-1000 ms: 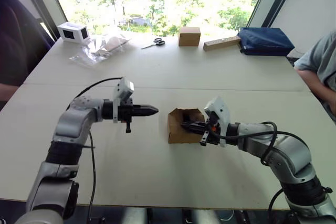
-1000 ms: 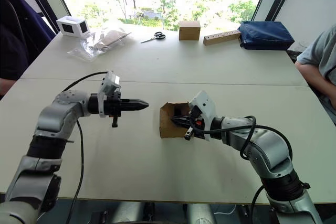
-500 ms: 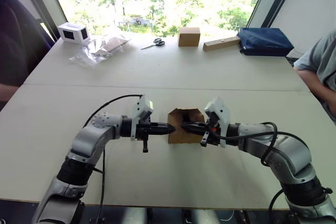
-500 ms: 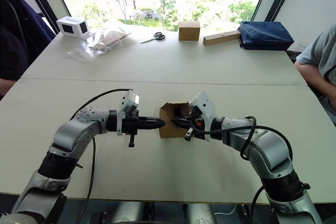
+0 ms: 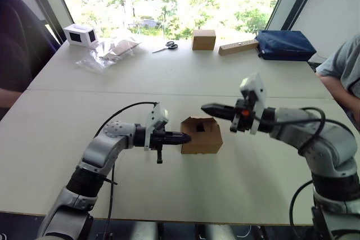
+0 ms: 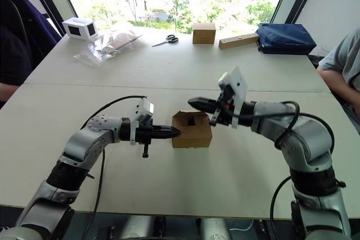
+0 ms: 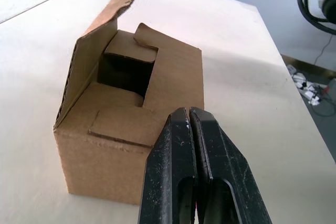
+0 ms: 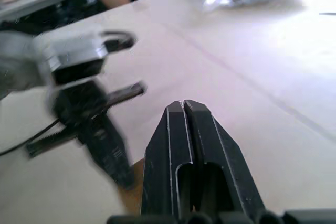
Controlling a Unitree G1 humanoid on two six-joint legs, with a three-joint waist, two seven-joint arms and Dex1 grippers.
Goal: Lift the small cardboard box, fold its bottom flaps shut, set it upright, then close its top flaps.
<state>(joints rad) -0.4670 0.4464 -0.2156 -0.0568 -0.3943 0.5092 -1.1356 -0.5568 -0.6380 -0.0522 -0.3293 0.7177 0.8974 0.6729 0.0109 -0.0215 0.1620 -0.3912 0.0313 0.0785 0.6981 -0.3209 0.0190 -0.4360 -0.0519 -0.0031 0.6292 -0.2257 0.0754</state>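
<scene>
Small cardboard box [image 5: 201,136] against closed left hand [image 5: 186,136]; closed right hand [image 5: 206,107] above.

The left gripper [image 7: 189,116], fingers pressed together, points at the small cardboard box [image 7: 128,145] on the table [image 7: 236,61] — one of the top flaps [image 7: 102,51] stands raised.

Small cardboard box [image 5: 201,136] mid-table [image 5: 169,77]; left gripper [image 5: 185,136] at its left side, right gripper [image 5: 207,107] above its far edge.

Head stereo overhead; 2 close wrist views
</scene>
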